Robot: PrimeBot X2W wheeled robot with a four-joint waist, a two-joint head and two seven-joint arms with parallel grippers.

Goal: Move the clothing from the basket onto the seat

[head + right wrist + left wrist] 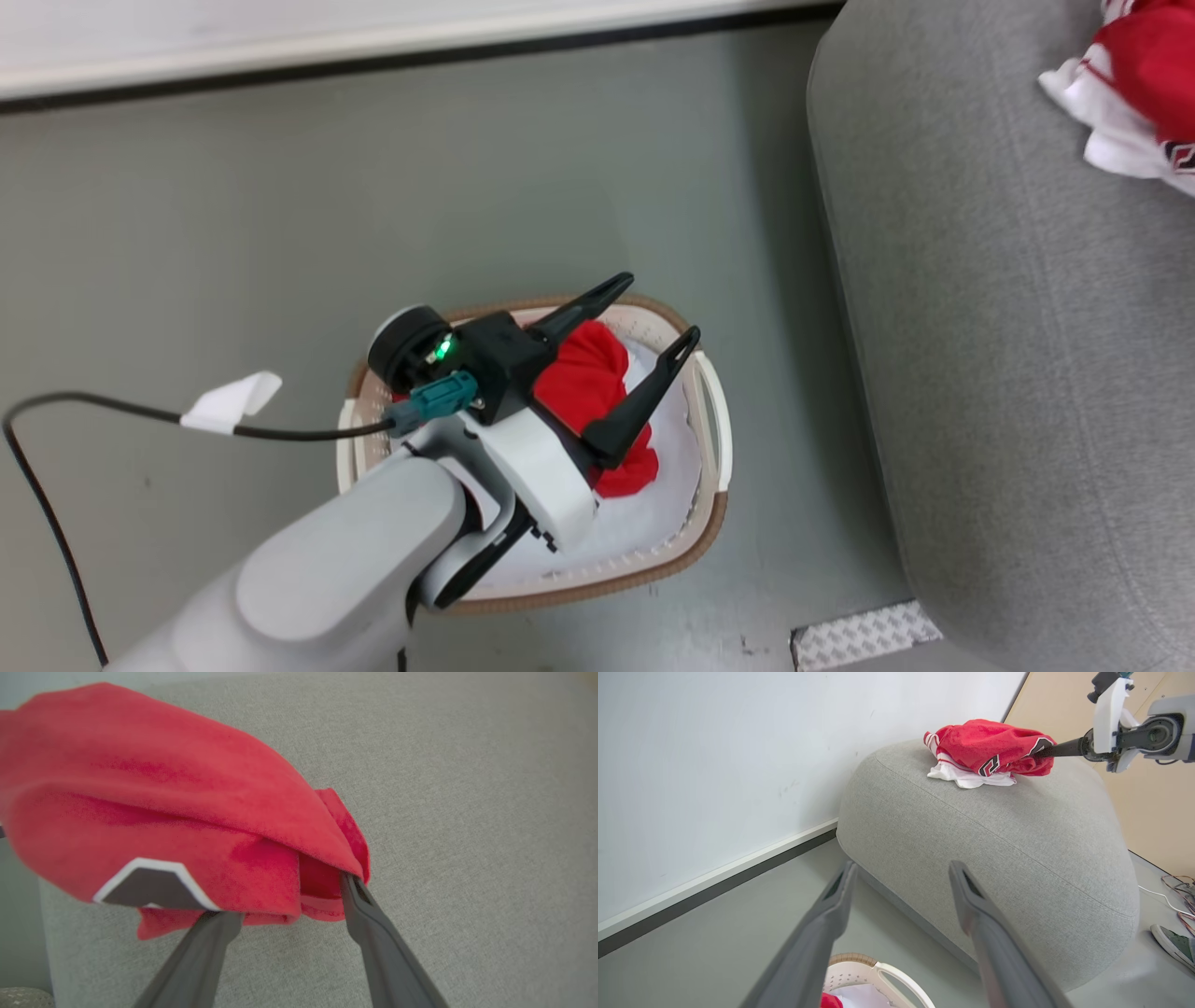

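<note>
Since a plain red top (583, 383) is left in the basket (721, 439) under the wide-open left gripper (659, 306), it should be grabbed deep at the bunched middle; the striped shirt (1144, 89) is parked on the sofa (1008, 373), right gripper (285, 896) spread at its edge.

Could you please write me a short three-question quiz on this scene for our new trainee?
1. Fill in: the left gripper's fingers are ____.
2. True or false: the plain red garment lies in the cream-white perforated plastic basket.
3. Where is the red garment with white trim? A) in the basket B) on the light grey fabric sofa C) between the left gripper's fingers
Key: 1 open; 2 true; 3 B.
</note>
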